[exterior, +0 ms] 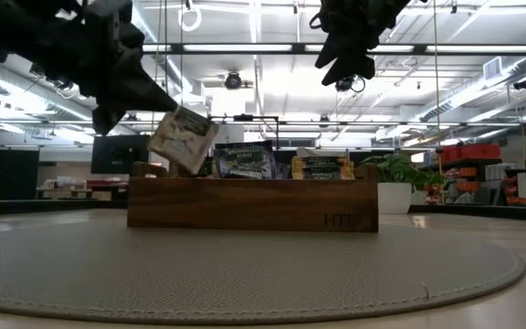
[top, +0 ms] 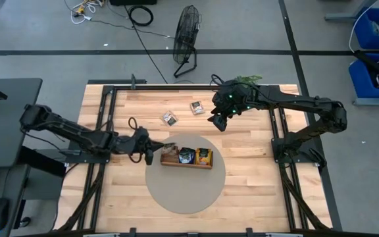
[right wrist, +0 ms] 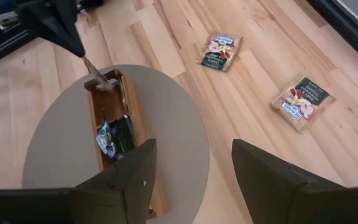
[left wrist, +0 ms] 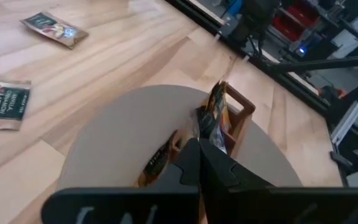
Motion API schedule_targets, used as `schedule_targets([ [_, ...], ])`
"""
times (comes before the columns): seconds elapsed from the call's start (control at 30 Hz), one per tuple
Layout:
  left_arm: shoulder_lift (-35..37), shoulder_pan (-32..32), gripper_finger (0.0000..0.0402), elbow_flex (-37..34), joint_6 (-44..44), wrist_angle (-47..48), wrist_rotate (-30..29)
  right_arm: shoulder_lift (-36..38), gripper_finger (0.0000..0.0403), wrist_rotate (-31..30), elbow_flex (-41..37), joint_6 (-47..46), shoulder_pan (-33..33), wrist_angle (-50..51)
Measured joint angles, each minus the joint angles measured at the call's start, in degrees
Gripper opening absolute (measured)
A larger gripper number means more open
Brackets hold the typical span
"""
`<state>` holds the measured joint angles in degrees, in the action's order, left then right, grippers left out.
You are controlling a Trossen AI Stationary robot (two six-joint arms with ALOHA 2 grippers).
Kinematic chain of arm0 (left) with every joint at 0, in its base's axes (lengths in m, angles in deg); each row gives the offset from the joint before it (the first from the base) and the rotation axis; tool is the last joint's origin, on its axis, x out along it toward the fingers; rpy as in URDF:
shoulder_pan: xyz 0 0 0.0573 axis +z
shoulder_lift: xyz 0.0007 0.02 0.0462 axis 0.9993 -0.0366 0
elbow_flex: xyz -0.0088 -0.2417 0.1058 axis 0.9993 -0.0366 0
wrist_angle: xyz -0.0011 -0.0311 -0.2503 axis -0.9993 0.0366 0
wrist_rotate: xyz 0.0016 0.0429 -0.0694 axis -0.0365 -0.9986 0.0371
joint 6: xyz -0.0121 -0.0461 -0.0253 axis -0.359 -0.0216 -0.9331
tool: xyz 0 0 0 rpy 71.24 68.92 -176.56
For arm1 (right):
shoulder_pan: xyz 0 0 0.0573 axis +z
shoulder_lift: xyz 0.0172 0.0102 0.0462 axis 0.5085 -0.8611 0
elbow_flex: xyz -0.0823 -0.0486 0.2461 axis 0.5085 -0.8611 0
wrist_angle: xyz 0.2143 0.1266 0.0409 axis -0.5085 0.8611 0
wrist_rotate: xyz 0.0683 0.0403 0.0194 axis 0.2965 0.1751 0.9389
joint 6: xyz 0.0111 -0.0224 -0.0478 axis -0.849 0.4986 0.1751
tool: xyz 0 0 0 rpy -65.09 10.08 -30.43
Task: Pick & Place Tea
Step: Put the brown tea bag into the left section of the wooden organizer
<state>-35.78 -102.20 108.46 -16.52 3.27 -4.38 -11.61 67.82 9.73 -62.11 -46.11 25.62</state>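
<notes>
The left pincer (exterior: 158, 105) was clamped on a tea packet (exterior: 183, 139), tilted over the wooden tray's (exterior: 252, 203) end compartment, probably for dropping in. The right pincer (top: 219, 121), fingers apart and empty, hovered near two packets (top: 169, 118) lying on the desk (top: 255, 171).
</notes>
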Motion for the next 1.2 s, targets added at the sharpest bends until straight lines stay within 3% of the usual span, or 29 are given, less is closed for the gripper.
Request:
schedule_targets([
  [0.17,-1.9,3.2,0.0,-0.3,3.0,-3.5,5.0,0.0,0.0217,0.0,0.0,0.0,0.0,0.0],
  [0.43,-6.4,6.2,0.0,-0.2,4.4,-7.6,8.4,0.0,0.0217,0.0,0.0,-0.1,0.0,1.2],
  [0.77,-9.3,6.2,0.0002,-0.2,5.0,-7.6,8.5,0.0,0.0217,0.0,0.0,0.2,0.0,1.7],
  [0.97,-9.3,5.7,0.0032,-0.2,4.7,-4.4,8.5,0.0,0.0217,0.0,0.0,0.4,0.0,1.6],
  [1.2,-9.2,5.0,0.0099,-0.2,5.6,-4.3,8.7,0.0,0.0217,0.0,0.0,0.5,0.0,1.3],
])
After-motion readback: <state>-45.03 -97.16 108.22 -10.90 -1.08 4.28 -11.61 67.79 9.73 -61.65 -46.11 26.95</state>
